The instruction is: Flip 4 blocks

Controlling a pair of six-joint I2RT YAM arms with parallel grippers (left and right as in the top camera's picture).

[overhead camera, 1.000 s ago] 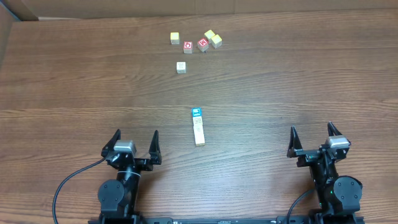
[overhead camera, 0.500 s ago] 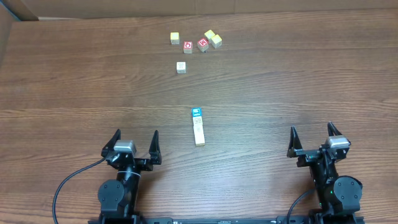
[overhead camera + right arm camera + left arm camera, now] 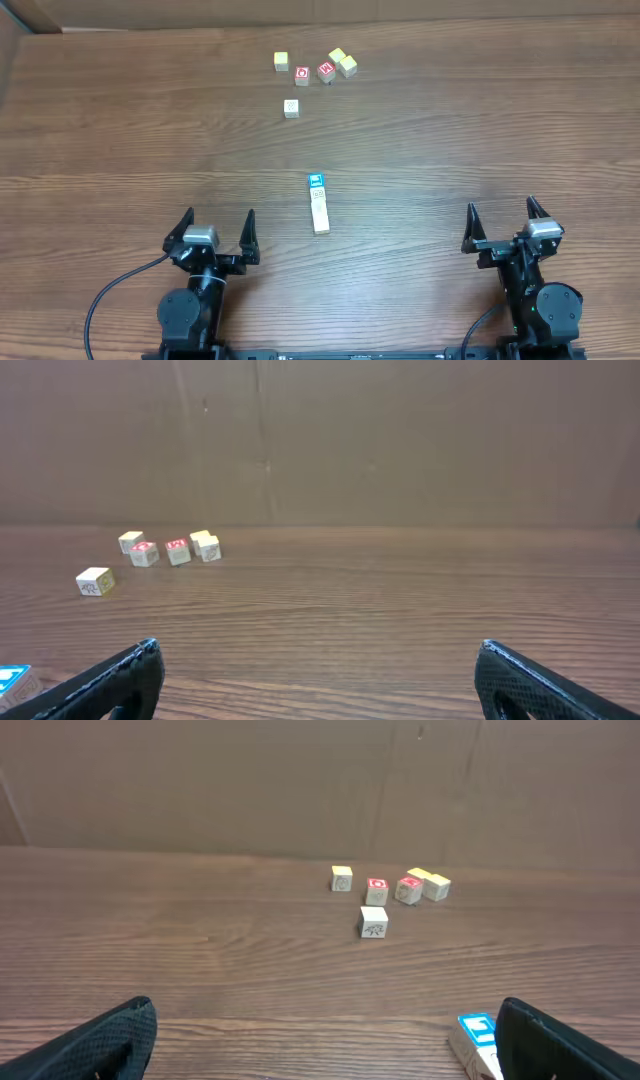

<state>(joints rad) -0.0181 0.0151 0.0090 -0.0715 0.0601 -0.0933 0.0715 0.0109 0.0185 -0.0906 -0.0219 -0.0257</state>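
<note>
Wooden blocks lie in one touching row, blue-faced block at far end. My left gripper sits near-left of row, my right gripper well right of it; both spread wide, holding nothing. Beyond row, other cubes scattered.

overhead straight down, wrist views low and forward, all sharing blue-faced block

From the left wrist, the row of blocks runs off the bottom edge, its near end lost. The right wrist catches only a corner of the blue block at the left edge. Prints on the far blocks are too small to read.
</note>
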